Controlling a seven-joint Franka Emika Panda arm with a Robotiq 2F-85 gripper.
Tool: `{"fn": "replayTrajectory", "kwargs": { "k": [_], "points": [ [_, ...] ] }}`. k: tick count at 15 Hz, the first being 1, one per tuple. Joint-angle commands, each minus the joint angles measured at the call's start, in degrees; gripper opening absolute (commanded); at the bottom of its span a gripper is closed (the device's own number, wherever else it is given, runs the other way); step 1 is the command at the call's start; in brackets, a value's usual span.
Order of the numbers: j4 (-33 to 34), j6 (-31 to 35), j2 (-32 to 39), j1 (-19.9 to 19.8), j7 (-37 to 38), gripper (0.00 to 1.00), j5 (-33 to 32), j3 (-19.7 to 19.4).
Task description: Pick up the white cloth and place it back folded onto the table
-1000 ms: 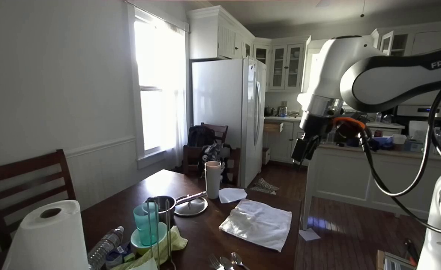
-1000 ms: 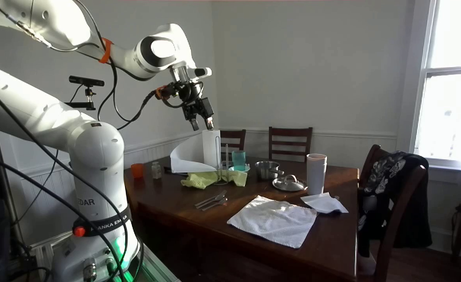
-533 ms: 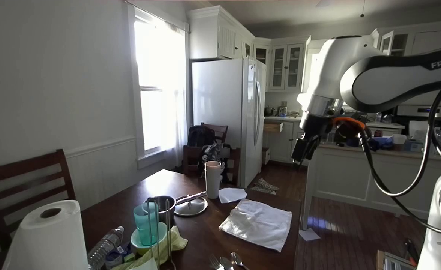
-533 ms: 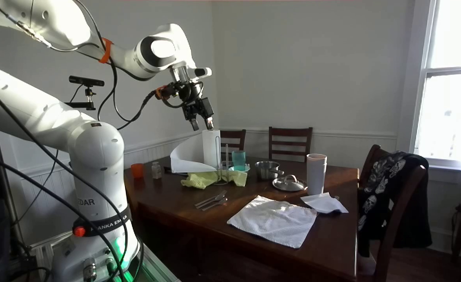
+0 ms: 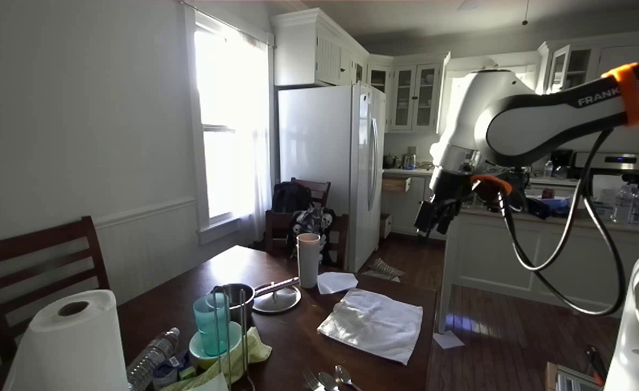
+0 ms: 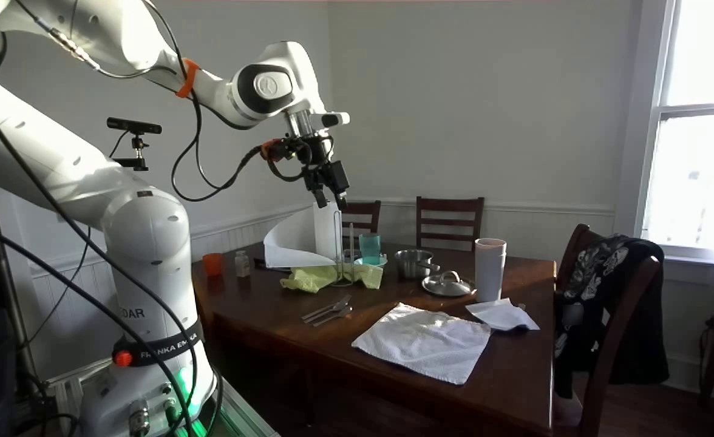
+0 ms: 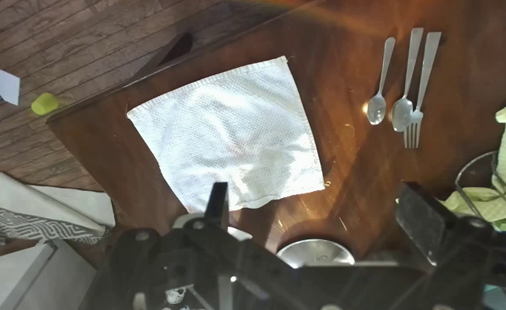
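Gripper gapes, fingers wide apart in the wrist view; it hangs in the air, higher than the table and well apart from the white cloth. That cloth lies spread out on the tabletop, unfolded, a bit wrinkled, sunlit in patches, close to the table's edge. White paper sheet just beside it, can't tell if they touch; tall white cup upright near the sheet. Two spoons and a fork lie side by side, apart from the cloth. Lid rests handle up just beside the pot. In an exterior view, paper towel roll stands upright, yellow cloth near it; teal cup sits in a bowl. Chairs stand by the table, one with dark patterned fabric draped over its back
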Motion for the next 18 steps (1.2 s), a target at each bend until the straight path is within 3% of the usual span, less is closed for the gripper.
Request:
{"fn": "replayTrajectory", "kwargs": {
  "k": [1,11,18],
  "points": [
    [0.7,8.8,8.9,-1.5,0.5,1.00,0.4,-1.8],
    [8.9,21.4,38.4,-3.0,3.4,1.00,0.3,-2.7],
    [16.9,27.8,54.3,-1.9,1.4,1.00,2.8,-4.5]
  ]
}}
